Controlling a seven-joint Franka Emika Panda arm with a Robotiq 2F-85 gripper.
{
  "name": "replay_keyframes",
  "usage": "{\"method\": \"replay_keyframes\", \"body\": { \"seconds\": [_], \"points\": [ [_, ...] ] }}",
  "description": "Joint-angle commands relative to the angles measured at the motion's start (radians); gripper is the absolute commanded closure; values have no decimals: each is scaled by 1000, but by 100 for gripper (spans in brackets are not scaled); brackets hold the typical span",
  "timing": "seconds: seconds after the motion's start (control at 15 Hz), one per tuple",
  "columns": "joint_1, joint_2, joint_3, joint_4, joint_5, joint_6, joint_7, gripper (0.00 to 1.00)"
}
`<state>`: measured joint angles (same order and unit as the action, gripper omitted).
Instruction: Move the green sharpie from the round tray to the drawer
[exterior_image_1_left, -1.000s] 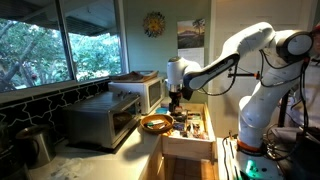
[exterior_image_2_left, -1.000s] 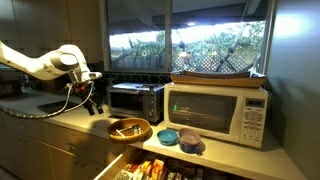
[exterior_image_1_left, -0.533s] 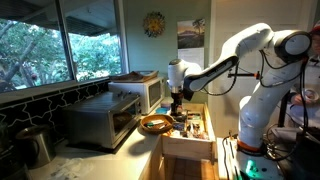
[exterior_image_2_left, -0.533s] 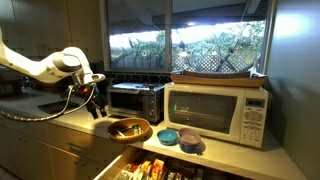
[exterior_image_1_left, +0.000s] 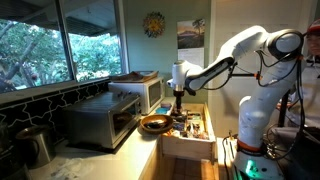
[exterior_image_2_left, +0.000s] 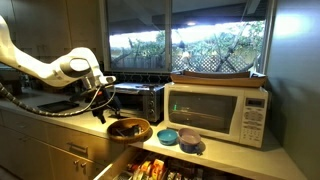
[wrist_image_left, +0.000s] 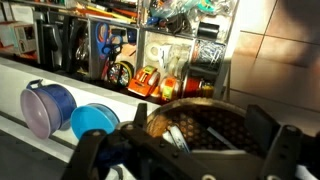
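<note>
Brings the gripper (exterior_image_2_left: 103, 113) nearer the round tray (exterior_image_2_left: 148, 131) than a second ago, sliding it along the counter's front edge toward the microwave (exterior_image_2_left: 215, 112). Keeps the jaws spread wide in the wrist view, one dark finger (wrist_image_left: 88, 155) at each lower corner, clasping nothing. Hangs the gripper (exterior_image_1_left: 178, 97) up beside the tray (exterior_image_1_left: 145, 126), clear of its rim. Frames the tray (wrist_image_left: 205, 103) between the fingers, just ahead of and below the gripper (wrist_image_left: 188, 150).

Cannot pick out the green sharpie for certain. Shows only a few pale and dark slivers lying inside the tray in the wrist view, too blurred to name.

Places the tray near the counter's front edge, just beside the drawer (exterior_image_1_left: 188, 148). Leaves the drawer (exterior_image_2_left: 140, 168) pulled out below that front edge. Reveals its compartments (wrist_image_left: 135, 50) in the wrist view, packed with small dark and orange clutter.

Sets a blue bowl and a purple bowl next to the tray, in front of the microwave and close to the front edge. Catches the same bowls (wrist_image_left: 60, 112) at the left of the wrist view.

Backs the tray with the toaster oven (exterior_image_2_left: 135, 100), pushed toward the counter's rear edge under the window. Stretches the white arm (exterior_image_1_left: 250, 50) in from beyond the drawer side of the counter.
</note>
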<state>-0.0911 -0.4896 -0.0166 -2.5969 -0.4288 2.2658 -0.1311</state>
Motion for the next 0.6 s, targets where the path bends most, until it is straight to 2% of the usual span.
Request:
{"method": "replay_keyframes", "body": {
  "seconds": [0.0,0.07,0.13,0.33,0.4,0.47,0.53],
  "points": [
    [40,42,-143,6,106,135,-222,0],
    [2,12,-75,0,45,86,-134,0],
    [-1,18,-92,3,54,97,-158,0],
    [-1,19,-79,6,52,96,-150,0],
    [-24,39,-64,17,29,101,-101,0],
    [-46,64,-67,29,-6,145,-86,0],
    [-35,82,-92,36,4,180,-126,0]
  ]
}}
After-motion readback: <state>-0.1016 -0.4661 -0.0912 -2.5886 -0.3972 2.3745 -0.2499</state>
